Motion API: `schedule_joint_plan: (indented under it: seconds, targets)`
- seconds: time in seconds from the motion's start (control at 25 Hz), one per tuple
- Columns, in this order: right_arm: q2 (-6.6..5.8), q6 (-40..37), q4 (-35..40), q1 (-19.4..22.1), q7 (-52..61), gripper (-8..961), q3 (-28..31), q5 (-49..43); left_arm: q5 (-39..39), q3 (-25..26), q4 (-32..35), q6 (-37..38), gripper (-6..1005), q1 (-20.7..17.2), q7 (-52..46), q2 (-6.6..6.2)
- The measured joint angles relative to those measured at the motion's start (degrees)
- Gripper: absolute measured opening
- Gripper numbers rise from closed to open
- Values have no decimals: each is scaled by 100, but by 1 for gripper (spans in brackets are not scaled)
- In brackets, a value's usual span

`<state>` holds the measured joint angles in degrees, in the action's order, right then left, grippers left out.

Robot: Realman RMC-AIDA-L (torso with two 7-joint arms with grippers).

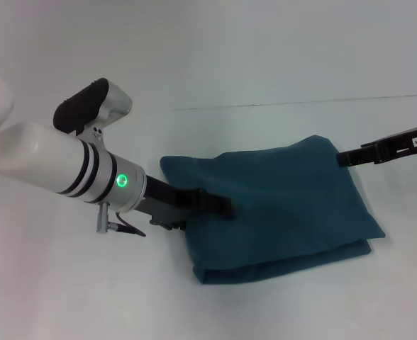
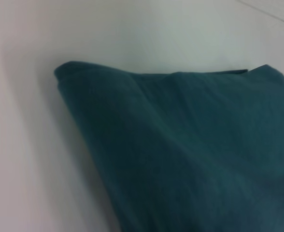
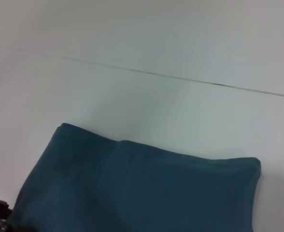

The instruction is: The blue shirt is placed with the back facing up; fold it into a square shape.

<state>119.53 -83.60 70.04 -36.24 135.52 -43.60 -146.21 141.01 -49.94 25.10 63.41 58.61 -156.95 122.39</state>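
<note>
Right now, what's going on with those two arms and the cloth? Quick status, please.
Left claw on the left edge of the dark teal-blue knit T-shirt. Right claw at its far right corner. T-shirt already a folded, roughly square bundle. Nothing in the way.

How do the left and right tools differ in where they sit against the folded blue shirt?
The left tool lies over the blue shirt, reaching in from its left edge; the right tool sits only at the shirt's far right corner. The left arm's white forearm fills the left part of the head view; of the right arm, just a thin black end shows. Both tools are black; only the left is low to the table.
</note>
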Motion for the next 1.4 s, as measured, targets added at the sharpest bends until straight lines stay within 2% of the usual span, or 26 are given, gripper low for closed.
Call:
schedule_joint_plan:
  seconds: [0.28, 0.6, 0.68, 0.88, 1.04, 1.16, 1.4]
  targets:
    - [1, -6, 1, -3, 0, 634, -29, 81, -20, -94, -122, -218, 899, -5, 77, 15]
    - [9, 1, 1, -6, -8, 634, -97, 154, -31, -99, -146, -238, 865, 3, 365, 88]
    - [9, 8, 1, -6, -15, 634, -100, 156, -24, -101, -137, -236, 657, 3, 392, 107]
    - [12, 11, 1, -6, -17, 634, -106, 157, -10, -106, -115, -237, 481, 3, 434, 120]
    - [19, 14, -13, -5, -17, 634, -105, 156, 0, -192, -101, -212, 427, -6, 480, 102]
    - [20, 1, -13, 3, -18, 633, -106, 156, 1, -205, -60, -144, 404, -72, 479, 13]
    - [18, -1, -8, 30, 4, 632, -105, 154, 3, -170, 307, 209, 375, -433, 418, -290]
